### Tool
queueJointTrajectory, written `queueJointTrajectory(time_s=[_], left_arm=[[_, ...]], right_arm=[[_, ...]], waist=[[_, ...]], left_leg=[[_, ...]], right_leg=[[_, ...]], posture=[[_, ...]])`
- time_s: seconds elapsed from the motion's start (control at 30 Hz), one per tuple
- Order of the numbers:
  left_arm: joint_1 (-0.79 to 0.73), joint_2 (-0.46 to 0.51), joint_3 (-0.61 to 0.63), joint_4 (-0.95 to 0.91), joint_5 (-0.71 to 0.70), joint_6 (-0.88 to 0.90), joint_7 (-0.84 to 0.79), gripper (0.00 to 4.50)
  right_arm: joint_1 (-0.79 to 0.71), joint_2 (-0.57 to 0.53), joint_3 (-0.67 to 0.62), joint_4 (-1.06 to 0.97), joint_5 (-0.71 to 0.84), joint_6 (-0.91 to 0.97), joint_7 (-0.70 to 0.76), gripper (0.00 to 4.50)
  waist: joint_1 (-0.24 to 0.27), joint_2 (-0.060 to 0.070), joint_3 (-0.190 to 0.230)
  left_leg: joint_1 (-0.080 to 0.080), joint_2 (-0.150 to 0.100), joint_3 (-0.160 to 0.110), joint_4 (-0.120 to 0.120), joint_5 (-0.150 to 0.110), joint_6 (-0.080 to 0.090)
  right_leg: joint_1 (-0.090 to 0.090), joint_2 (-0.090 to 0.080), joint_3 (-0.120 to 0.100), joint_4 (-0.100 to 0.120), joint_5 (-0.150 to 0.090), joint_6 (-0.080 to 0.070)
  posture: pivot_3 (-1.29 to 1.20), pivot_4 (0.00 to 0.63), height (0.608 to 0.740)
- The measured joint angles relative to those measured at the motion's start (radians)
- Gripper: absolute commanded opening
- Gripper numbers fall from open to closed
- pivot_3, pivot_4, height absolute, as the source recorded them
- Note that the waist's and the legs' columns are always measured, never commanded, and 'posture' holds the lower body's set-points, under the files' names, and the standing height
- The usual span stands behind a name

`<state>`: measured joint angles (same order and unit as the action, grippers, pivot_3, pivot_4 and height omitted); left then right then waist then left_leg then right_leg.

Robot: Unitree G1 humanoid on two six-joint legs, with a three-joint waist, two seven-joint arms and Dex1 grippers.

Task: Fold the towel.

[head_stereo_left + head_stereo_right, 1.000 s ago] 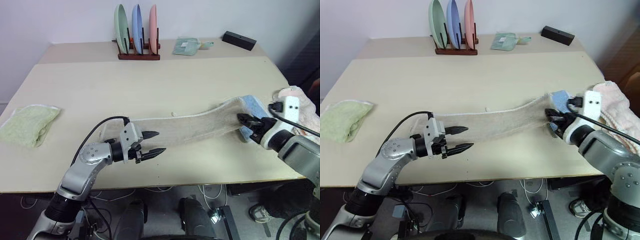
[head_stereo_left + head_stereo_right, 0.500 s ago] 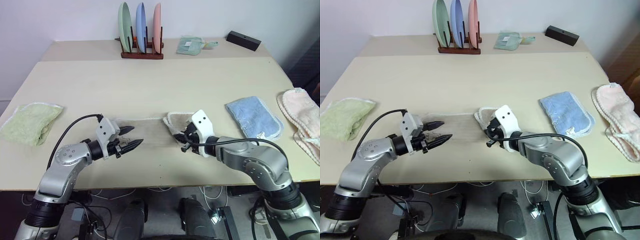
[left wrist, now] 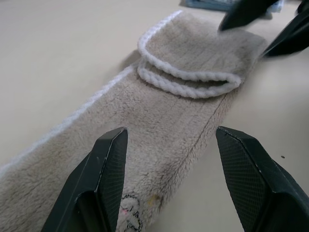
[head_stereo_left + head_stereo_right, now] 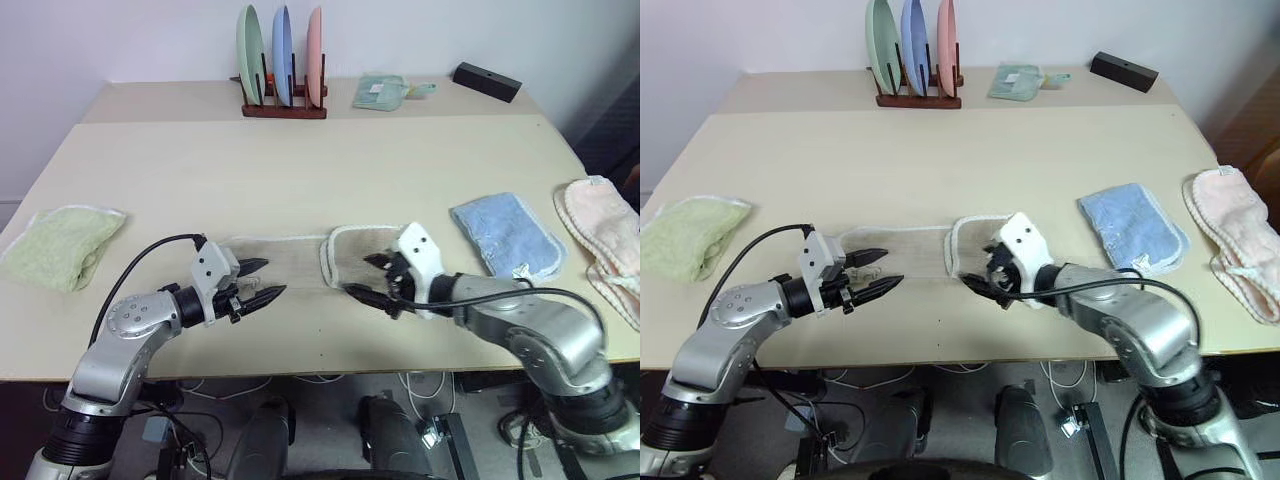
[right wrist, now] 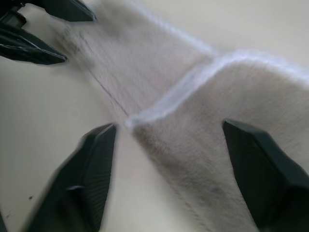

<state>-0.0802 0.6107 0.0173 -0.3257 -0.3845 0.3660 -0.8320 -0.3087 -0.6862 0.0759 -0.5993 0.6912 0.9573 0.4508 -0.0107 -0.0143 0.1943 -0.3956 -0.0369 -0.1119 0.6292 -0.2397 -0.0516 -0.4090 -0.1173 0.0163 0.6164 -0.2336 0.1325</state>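
Nearest us, our left tool (image 4: 262,281) hovers low over the left end of the towel (image 4: 300,259), its two fingers spread apart and holding nothing. Our right tool (image 4: 366,277) sits at the near edge of the towel's right end, fingers also apart and empty, with the cloth lying free beneath them.

The towel lies flat on the table (image 4: 320,170) as a long beige strip across the near middle. Its right end is turned over onto itself, and the white corded edge (image 3: 186,79) of that flap curves across the strip.

We judge it light, soft and limp: it will sag and drape from any single pinch, and the pile should give decent grip. The corded edge looks like the firmest hold, so we would pinch at the corners of an end, through the edging.

Farther off, a blue towel (image 4: 508,234) lies to the right and a green towel (image 4: 60,247) to the left, both well apart from ours.
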Motion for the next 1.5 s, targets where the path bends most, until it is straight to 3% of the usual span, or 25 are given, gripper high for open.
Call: queueJointTrajectory(time_s=[0.1, 0.2, 0.23, 0.4, 0.53, 0.8, 0.9, 1.0, 1.03, 1.13, 1.33, 1.5], left_arm=[[-0.001, -0.001, 0.0, 0.002, 0.0, 0.0, -0.001, 2.93], [-0.003, -0.006, -0.002, 0.002, 0.0, 0.0, 0.001, 2.93], [-0.003, -0.01, -0.003, 0.002, 0.0, 0.001, 0.005, 2.93], [-0.001, -0.036, -0.013, -0.002, 0.0, 0.018, 0.021, 2.93], [0.053, -0.038, -0.011, -0.029, -0.009, 0.039, 0.035, 2.93], [0.19, -0.035, 0.04, -0.121, -0.042, 0.068, 0.085, 2.93], [0.254, -0.06, 0.114, -0.175, -0.101, 0.126, 0.146, 2.93], [0.304, -0.118, 0.212, -0.215, -0.215, 0.217, 0.233, 3.81], [0.322, -0.142, 0.246, -0.232, -0.269, 0.253, 0.267, 4.33], [0.366, -0.211, 0.334, -0.258, -0.439, 0.363, 0.394, 4.5], [0.378, -0.314, 0.43, -0.241, -0.76, 0.492, 0.685, 4.5], [0.277, -0.374, 0.431, -0.183, -0.905, 0.494, 0.894, 4.5]], right_arm=[[-0.022, 0.007, -0.104, 0.002, 0.019, -0.032, 0.014, 1.85], [-0.044, 0.014, -0.088, 0.061, -0.034, -0.06, 0.001, 0.28], [-0.051, 0.029, -0.059, 0.104, -0.076, -0.091, 0.001, 0.04], [-0.055, 0.143, 0.102, 0.334, -0.262, -0.279, 0.01, 0.04], [-0.055, 0.221, 0.159, 0.502, -0.374, -0.419, 0.024, 0.04], [-0.031, 0.23, 0.184, 0.53, -0.488, -0.545, 0.078, 0.04], [-0.038, 0.233, 0.14, 0.5, -0.454, -0.526, 0.108, 0.85], [-0.097, 0.22, 0.091, 0.422, -0.411, -0.519, 0.159, 2.33], [-0.129, 0.205, 0.084, 0.393, -0.407, -0.521, 0.178, 2.9], [-0.187, 0.171, 0.076, 0.336, -0.41, -0.541, 0.228, 4.39], [-0.164, 0.158, 0.145, 0.328, -0.46, -0.591, 0.289, 4.45], [-0.13, 0.164, 0.182, 0.325, -0.509, -0.626, 0.294, 4.45]], waist=[[-0.005, 0.0, 0.0], [-0.004, 0.0, 0.0], [-0.004, -0.001, 0.0], [-0.004, 0.0, 0.0], [-0.007, 0.0, 0.0], [-0.007, 0.0, 0.0], [-0.006, 0.0, 0.0], [-0.007, 0.0, 0.0], [-0.008, 0.0, 0.0], [-0.003, -0.001, -0.001], [-0.001, -0.001, -0.001], [0.005, -0.001, -0.001]], left_leg=[[0.001, 0.0, 0.0, -0.001, 0.0, 0.0], [0.001, 0.001, 0.0, -0.001, 0.0, 0.0], [0.001, 0.0, 0.0, -0.001, 0.0, 0.0], [0.001, 0.0, 0.001, -0.001, 0.0, 0.0], [0.001, 0.0, 0.001, -0.001, 0.0, 0.0], [0.003, 0.0, 0.0, -0.001, 0.0, 0.0], [0.003, 0.0, 0.0, -0.001, 0.0, 0.0], [0.003, 0.001, 0.0, -0.001, 0.0, 0.0], [0.003, 0.001, 0.0, -0.001, 0.0, 0.0], [0.003, 0.001, -0.001, -0.001, 0.0, 0.0], [0.003, 0.0, -0.001, 0.0, 0.0, 0.0], [0.003, -0.001, -0.001, 0.0, 0.0, -0.001]], right_leg=[[0.0, 0.0, 0.0, 0.0, 0.0, 0.0], [0.0, 0.0, 0.0, 0.0, 0.0, 0.0], [0.0, 0.0, 0.0, 0.0, 0.0, 0.0], [0.0, 0.0, 0.0, 0.0, 0.001, 0.001], [0.0, 0.0, 0.001, 0.0, 0.001, 0.001], [0.001, 0.0, 0.001, 0.0, -0.001, -0.002], [0.001, 0.0, 0.001, 0.0, -0.001, -0.002], [0.001, 0.0, 0.001, 0.001, -0.001, -0.002], [0.001, 0.0, 0.001, 0.001, -0.001, -0.001], [0.001, 0.0, 0.0, 0.0, -0.001, -0.001], [0.002, -0.001, 0.0, 0.0, -0.001, -0.002], [0.003, -0.001, 0.0, 0.0, -0.001, -0.003]], posture=[[0.0, 0.15, 0.74], [0.0, 0.15, 0.74], [0.0, 0.15, 0.74], [0.0, 0.15, 0.74], [0.0, 0.15, 0.74], [0.0, 0.15, 0.74], [0.0, 0.15, 0.74], [0.0, 0.15, 0.74], [0.0, 0.15, 0.74], [0.0, 0.15, 0.74], [0.0, 0.15, 0.74], [0.0, 0.15, 0.74]])
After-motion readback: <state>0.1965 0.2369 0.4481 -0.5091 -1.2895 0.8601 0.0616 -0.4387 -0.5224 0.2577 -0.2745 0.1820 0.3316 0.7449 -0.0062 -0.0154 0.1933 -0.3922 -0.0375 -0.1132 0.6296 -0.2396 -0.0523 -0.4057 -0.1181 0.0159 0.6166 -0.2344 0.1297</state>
